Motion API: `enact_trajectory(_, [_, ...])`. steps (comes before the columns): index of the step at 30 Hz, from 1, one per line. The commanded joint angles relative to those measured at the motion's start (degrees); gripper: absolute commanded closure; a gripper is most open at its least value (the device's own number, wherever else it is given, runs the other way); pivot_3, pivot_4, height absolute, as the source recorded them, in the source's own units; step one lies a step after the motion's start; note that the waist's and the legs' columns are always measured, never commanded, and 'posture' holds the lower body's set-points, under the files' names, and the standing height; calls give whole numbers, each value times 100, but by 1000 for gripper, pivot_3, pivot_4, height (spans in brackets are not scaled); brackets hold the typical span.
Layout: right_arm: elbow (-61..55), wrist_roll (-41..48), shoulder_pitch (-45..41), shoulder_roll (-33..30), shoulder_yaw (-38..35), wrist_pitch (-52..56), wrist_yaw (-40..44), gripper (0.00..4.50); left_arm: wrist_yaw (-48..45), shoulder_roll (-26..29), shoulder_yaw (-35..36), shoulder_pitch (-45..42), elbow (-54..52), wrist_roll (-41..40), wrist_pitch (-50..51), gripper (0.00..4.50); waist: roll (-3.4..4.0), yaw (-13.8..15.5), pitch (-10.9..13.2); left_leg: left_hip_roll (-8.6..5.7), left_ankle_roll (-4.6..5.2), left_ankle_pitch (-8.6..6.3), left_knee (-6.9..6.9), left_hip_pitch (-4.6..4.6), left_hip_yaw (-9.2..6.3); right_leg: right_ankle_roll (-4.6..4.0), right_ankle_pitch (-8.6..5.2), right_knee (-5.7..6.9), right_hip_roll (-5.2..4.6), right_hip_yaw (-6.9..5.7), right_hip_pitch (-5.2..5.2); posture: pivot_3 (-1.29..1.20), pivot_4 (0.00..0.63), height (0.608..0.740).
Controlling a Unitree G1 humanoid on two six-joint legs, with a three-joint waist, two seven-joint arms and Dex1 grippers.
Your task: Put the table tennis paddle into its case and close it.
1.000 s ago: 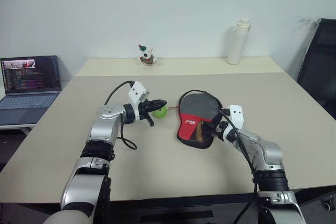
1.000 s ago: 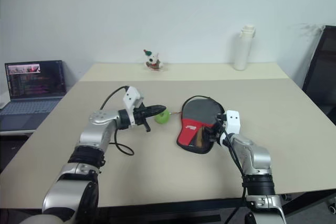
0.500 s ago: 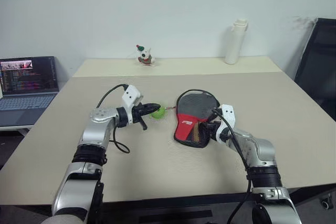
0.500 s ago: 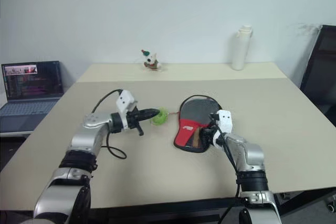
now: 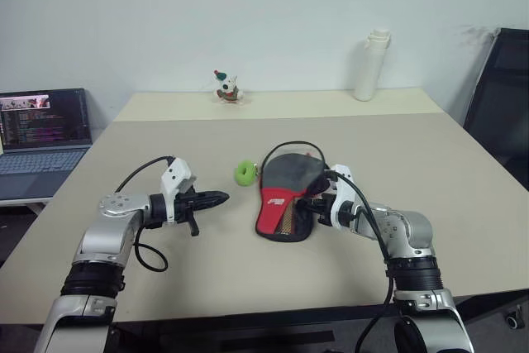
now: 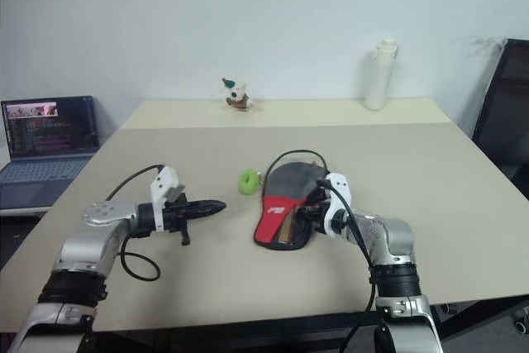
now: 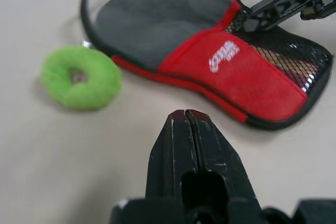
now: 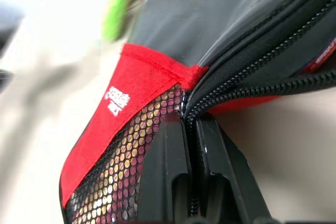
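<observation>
The case [image 5: 283, 178] lies flat at the table's middle, black at its round end, red with a white logo and a mesh pocket [image 7: 286, 61] at the near end. The table tennis paddle is hidden, apart from a light brown patch behind the mesh. My right gripper [image 5: 308, 203] is shut on the case's zip edge [image 8: 231, 95] at its right side. Out to the case's left, my left gripper [image 5: 221, 198] hovers low over the table, shut and holding nothing. A green ring [image 5: 245, 173] lies between it and the case, right up by the case's rim.
The beige table [image 5: 413, 146] carries a white bottle [image 5: 369, 65] and a small toy figure [image 5: 226, 87] along its far edge. A laptop [image 5: 41, 130] sits open on a side desk at the left. A black chair [image 5: 500, 97] stands at the right.
My right gripper has shut on the case's edge and drawn the case to the left. My left gripper has pulled back left and down, away from the green ring.
</observation>
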Motion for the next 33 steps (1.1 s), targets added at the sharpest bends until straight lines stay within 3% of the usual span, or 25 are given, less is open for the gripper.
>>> enact_trajectory(1, [-764,448,152,92,205,461,206,4489,-7,111,131,208,-623,-266,224,4500,0,9,0,-1,0,0,1,-1,0,0,0,-1,0,0,0,0,150,740])
enact_trajectory(8, [-1666,720,826,73,232,1114,52,4489,-83,166,50,617,-1221,-458,553,4500,0,53,0,0,0,0,1,-4,-3,4,-2,-4,-5,-2,0,0,150,740])
enact_trajectory(19, [-2588,842,1601,-185,-559,1783,-281,4489,-74,74,-106,449,-1108,-423,515,4500,-1,70,0,-10,0,0,2,-3,-5,29,-18,-7,-5,-4,4,0,150,740])
enact_trajectory(33, [-3195,834,1780,1252,-1053,2616,-876,4489,-157,44,-205,339,-986,-400,457,4500,-1,62,0,-10,0,0,1,-1,-5,31,-19,-7,-2,-4,4,0,150,740])
